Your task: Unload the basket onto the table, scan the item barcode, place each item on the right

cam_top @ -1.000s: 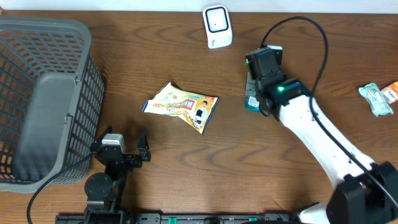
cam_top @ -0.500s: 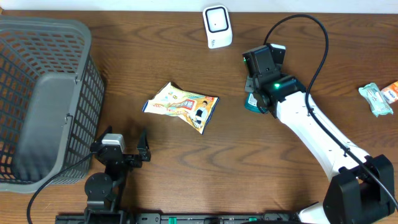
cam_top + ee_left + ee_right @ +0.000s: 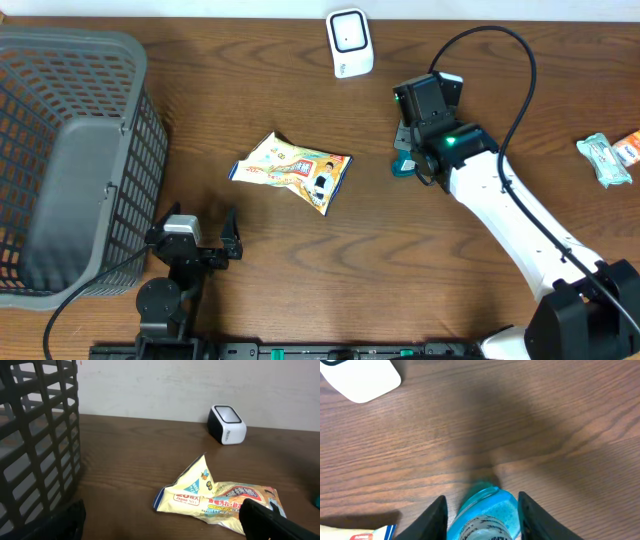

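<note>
the teal item (image 3: 403, 167) is found on the wooden table (image 3: 330, 270), right of centre, nearer than the white barcode scanner (image 3: 349, 42) and to its right, well apart from it. it is flanked closely by the two fingers of the right gripper (image 3: 481, 499), whose jaws are set partly apart, one on each side of the item. in the right wrist view the item's rounded end is seen on the wood between them, but whether it is gripped or merely bracketed cannot be told. the scanner is stood at the far edge of the table, its dark-rimmed window visible from above. a crumpled yellow snack packet (image 3: 295, 170) is laid near the middle of the table, left of the teal item and apart from it. the left gripper (image 3: 192, 235) is seen close to the near edge, just beside the grey basket (image 3: 150, 130) on the left, its jaws spread wide with nothing between them. two small packets (image 3: 605, 157) are seen at the right edge.
</note>
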Robot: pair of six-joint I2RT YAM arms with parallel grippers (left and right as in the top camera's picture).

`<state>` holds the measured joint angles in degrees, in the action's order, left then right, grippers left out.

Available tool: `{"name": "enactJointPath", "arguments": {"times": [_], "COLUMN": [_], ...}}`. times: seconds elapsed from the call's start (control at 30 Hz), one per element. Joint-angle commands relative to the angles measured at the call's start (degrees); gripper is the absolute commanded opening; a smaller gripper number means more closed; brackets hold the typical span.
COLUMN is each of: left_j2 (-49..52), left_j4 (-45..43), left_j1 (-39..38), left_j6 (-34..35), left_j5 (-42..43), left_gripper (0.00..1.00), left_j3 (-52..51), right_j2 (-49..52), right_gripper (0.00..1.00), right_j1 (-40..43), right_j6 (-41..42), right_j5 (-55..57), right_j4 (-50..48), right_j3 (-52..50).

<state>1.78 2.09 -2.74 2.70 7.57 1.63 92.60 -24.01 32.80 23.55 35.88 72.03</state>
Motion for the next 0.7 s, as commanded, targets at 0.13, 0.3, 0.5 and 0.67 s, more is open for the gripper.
{"name": "enactJointPath", "arguments": {"times": [0.13, 0.3, 0.5, 0.67], "left_j2": [0.00, 0.00, 0.00, 0.00], "left_j4": [1.09, 1.09, 1.09, 1.09], "left_j1": [-0.20, -0.20, -0.20, -0.20], "left_j6": [-0.76, -0.76, -0.76, -0.76], "left_j5": [0.57, 0.57, 0.57, 0.57], "left_gripper": [0.98, 0.98, 0.98, 0.98], "left_j3": [-1.40, -1.40, -1.40, -1.40], "right_j2": [-1.53, -9.01, -18.78, -21.35], "right_gripper": [0.53, 0.75, 0.99, 0.99], "right_j1": [-0.44, -0.42, -0.42, -0.42], "right_j6": [1.01, -3.61, -15.98, -43.17], "right_j5": [0.13, -0.33, -9.97, -22.67], "right_j4": [-0.11, 0.63, 1.73, 9.84], "right_j3": [-0.35, 0.48, 0.50, 0.48]}}
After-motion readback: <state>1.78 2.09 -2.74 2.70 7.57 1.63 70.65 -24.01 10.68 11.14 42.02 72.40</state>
